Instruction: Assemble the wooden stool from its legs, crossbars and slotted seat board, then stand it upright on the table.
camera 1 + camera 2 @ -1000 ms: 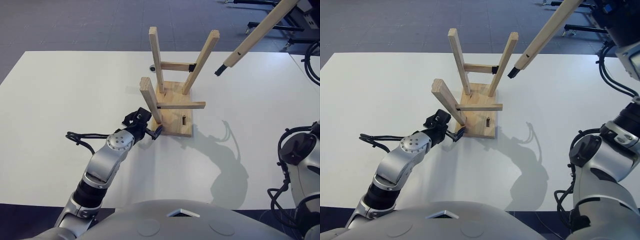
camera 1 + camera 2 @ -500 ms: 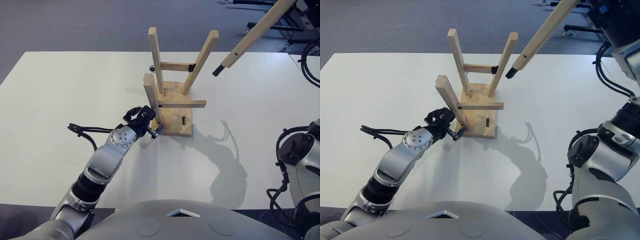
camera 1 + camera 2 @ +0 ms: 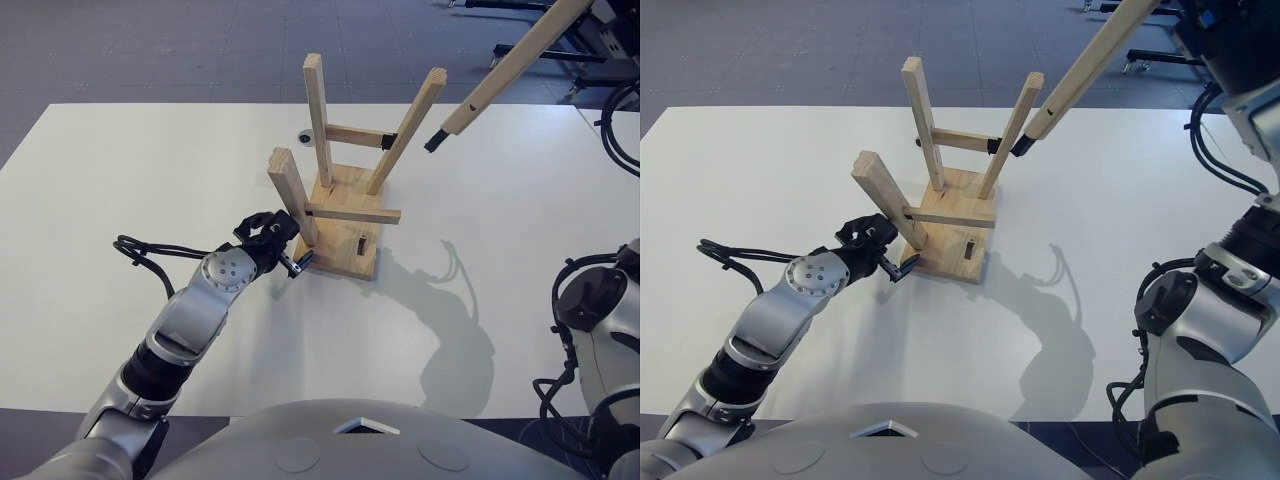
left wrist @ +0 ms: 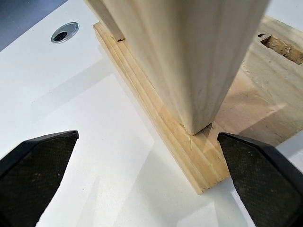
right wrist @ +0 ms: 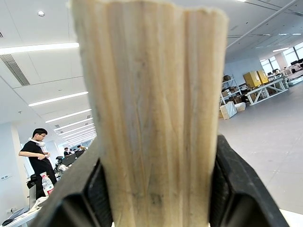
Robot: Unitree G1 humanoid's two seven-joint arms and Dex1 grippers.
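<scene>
The white tabletop (image 3: pixel 120 160) carries the seat board (image 3: pixel 340 238) lying flat near its centre, with three legs (image 3: pixel 318 110) pointing up and two crossbars (image 3: pixel 352 213), one joining the far legs, the other fixed only to the near leg. At about 2 o'clock from the board, a fourth leg (image 3: pixel 505 75) hangs slanted in the air, clamped in the right end effector (image 5: pixel 156 189). The left end effector (image 3: pixel 285 252) sits at the board's 8 o'clock corner, spread wide and holding nothing.

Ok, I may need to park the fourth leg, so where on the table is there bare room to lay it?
Bare table runs from the left gripper to the table's left edge, and from the seat board to its right edge, under the fourth leg. Crowded: the board's near-left corner, where that gripper stands open around the base of the near leg.
</scene>
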